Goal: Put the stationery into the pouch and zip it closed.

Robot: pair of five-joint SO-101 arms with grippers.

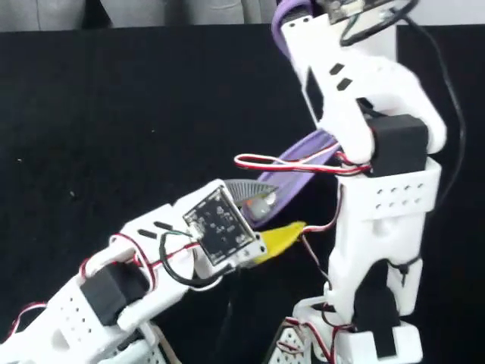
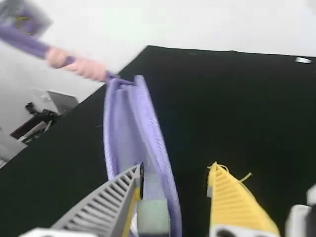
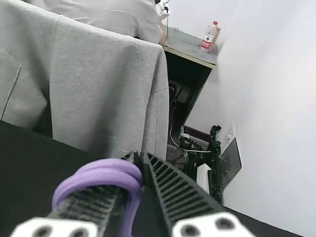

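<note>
- The purple pouch (image 1: 303, 150) hangs clear of the black tabletop (image 1: 114, 114), above its middle, stretched between the two arms
- The right pincer (image 3: 140, 168) is clamped on the strap loop at the pouch's upper end
- The left pincer (image 2: 176, 167) stands open astride the lower end, with the cloth just beside its grey finger and the yellow finger well apart
- The pouch looks light, soft and floppy, so it will likely sag and twist if held at one point
- It is best taken by the firmer zip edge, with one end pinned to keep the mouth taut
</note>
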